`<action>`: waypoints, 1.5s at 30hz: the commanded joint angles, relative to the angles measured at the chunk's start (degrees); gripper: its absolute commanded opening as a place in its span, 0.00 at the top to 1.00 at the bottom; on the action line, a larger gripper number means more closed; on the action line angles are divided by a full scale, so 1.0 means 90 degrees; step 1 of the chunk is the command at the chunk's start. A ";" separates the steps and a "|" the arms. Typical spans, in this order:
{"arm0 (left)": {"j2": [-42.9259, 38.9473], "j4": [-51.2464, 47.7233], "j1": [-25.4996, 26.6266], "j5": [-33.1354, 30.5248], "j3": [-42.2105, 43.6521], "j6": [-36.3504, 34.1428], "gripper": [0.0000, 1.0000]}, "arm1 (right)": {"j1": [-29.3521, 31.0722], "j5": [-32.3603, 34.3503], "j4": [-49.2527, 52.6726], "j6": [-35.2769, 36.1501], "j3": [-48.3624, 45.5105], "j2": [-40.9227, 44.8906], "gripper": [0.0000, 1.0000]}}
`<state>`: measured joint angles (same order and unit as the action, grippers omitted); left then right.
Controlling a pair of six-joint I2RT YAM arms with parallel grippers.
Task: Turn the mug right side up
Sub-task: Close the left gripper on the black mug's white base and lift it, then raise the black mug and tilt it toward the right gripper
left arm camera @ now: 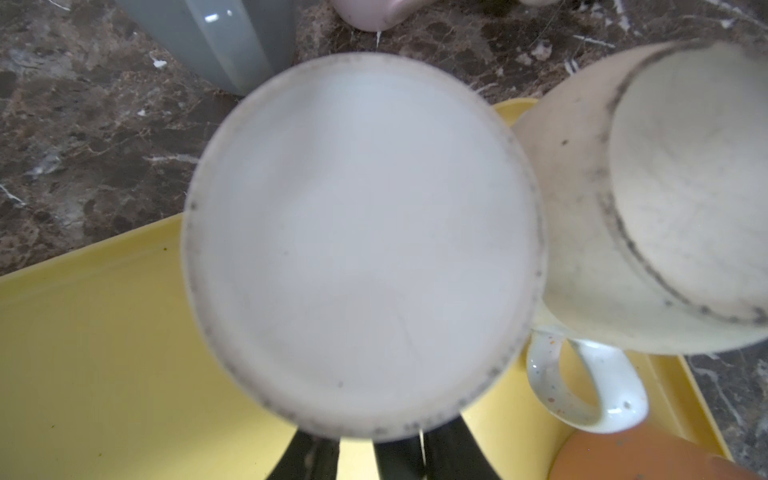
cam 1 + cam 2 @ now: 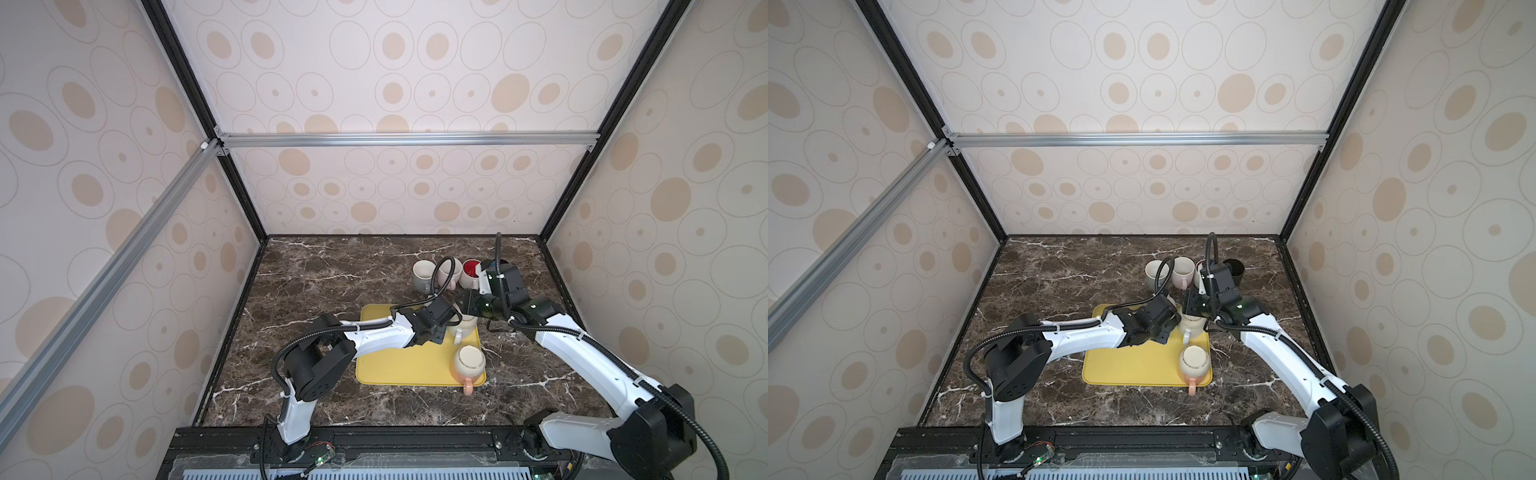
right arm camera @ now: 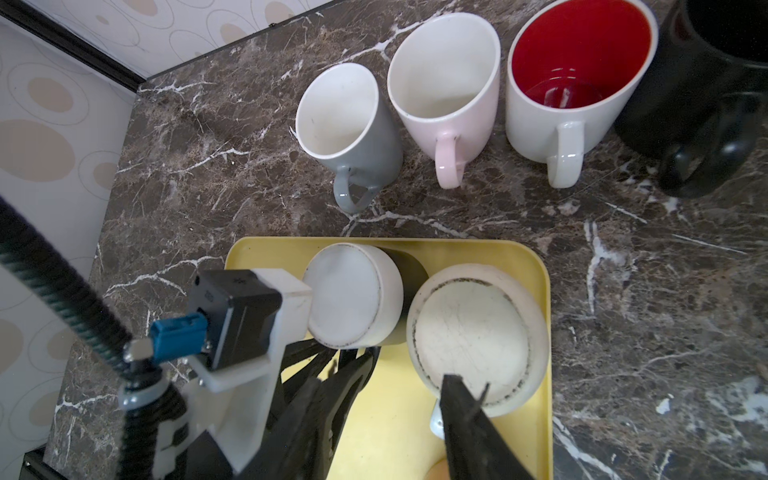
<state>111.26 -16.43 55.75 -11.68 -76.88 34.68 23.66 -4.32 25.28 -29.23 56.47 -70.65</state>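
The mug (image 3: 353, 295) is tilted onto its side at the far end of the tray (image 3: 266, 259). Its base faces the left wrist camera. It sits just beside the cream mug (image 3: 473, 332), which stands base up.

The left gripper (image 2: 448, 323) is at the mug, and its fingers (image 1: 309, 459) show at the base rim. Whether they clamp the mug cannot be told.

The right gripper (image 3: 386, 415) hovers over the tray with its jaws apart and nothing between them. One finger (image 3: 465, 415) overlaps the cream mug.

Four upright mugs (image 3: 449, 83) stand in a row on the table (image 3: 208, 166) beyond the tray.
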 commanded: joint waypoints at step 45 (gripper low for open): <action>-0.3424 0.2647 -0.1320 0.0993 0.2740 0.0587 1.00 | -0.0067 -0.1745 -0.1088 -0.0610 0.0058 0.0073 0.53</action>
<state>86.15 -4.80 46.37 -6.00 -53.30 36.47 23.31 -16.60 17.96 -33.19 55.31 -70.65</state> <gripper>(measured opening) 0.157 0.468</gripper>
